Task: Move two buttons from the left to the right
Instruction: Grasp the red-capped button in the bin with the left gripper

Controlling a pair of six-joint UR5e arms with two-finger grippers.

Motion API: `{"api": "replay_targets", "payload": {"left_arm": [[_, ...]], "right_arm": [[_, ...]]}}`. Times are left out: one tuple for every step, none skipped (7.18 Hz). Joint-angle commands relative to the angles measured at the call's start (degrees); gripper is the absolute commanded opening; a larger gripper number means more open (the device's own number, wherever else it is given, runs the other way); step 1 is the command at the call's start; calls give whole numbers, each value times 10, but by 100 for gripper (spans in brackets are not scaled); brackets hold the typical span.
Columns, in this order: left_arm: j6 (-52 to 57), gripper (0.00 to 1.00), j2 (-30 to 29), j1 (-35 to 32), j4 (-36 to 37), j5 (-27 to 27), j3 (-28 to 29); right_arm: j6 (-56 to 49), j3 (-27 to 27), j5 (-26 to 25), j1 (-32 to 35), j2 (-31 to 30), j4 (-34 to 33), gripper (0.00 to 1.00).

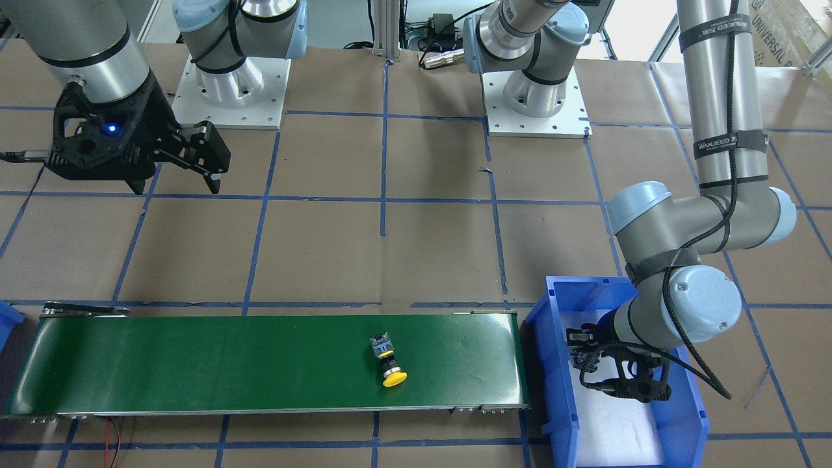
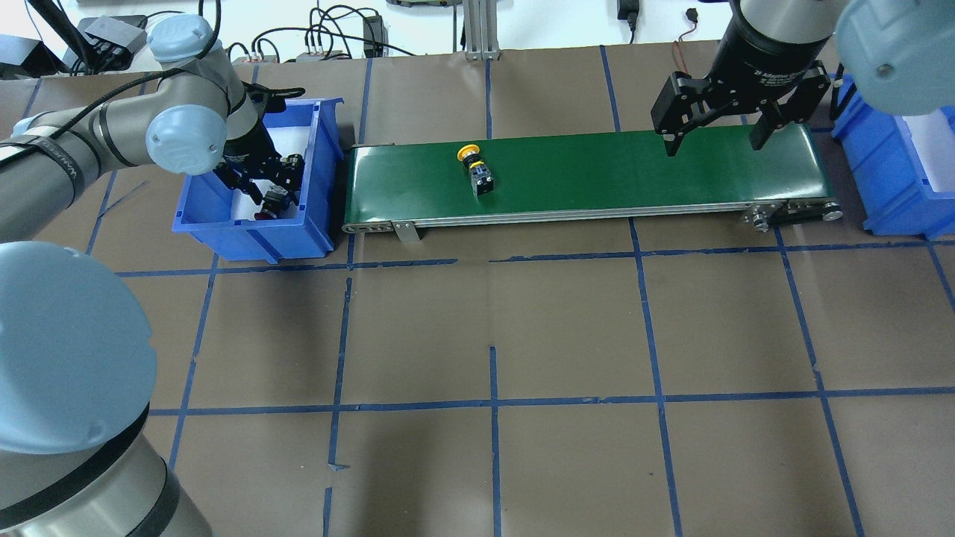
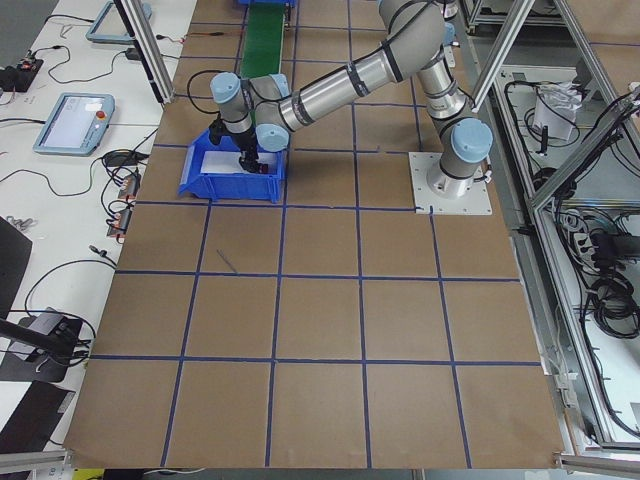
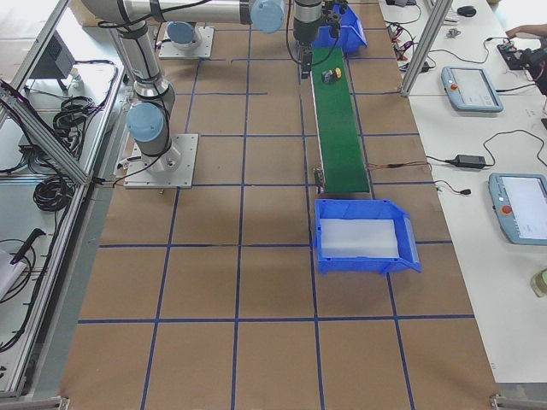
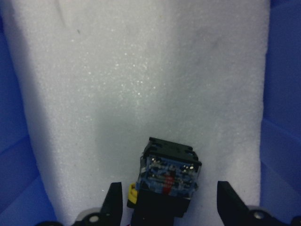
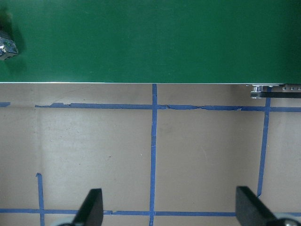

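The long green conveyor belt [image 2: 597, 171] is carrying 1 yellow-capped push-button [image 2: 474, 168] on its side, and the right gripper [image 2: 714, 145] is hanging spread wide over the table beside the belt's other end. The blue plastic bin [image 2: 224, 237], lined with white foam, is holding 1 red-capped push-button [image 5: 169, 172]. The left gripper [image 5: 168, 188] is straddling it with fingers released, below a black arm strap [image 1: 721, 146] reading "WANJEED".

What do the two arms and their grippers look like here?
Both the left arm and the right arm are silver-grey tubes with pale blue joint caps. A black braided cable runs along the left arm, held by black straps with white lettering. The left gripper and right gripper are black and two-fingered. A blue light glows on the right one's mount.
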Motion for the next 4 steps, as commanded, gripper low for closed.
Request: {"api": "replay_targets", "payload": {"left_arm": [[0, 21, 7, 0, 0, 1, 14], [0, 21, 16, 0, -3, 3, 20], [0, 21, 34, 0, -12, 3, 22], [0, 21, 56, 0, -38, 3, 23]], "right_arm": [[-8, 1, 31, 21, 23, -5, 100], [-15, 0, 36, 41, 40, -34, 100], [-37, 0, 36, 51, 67, -53, 100], [-43, -1, 37, 54, 86, -62, 100]]}}
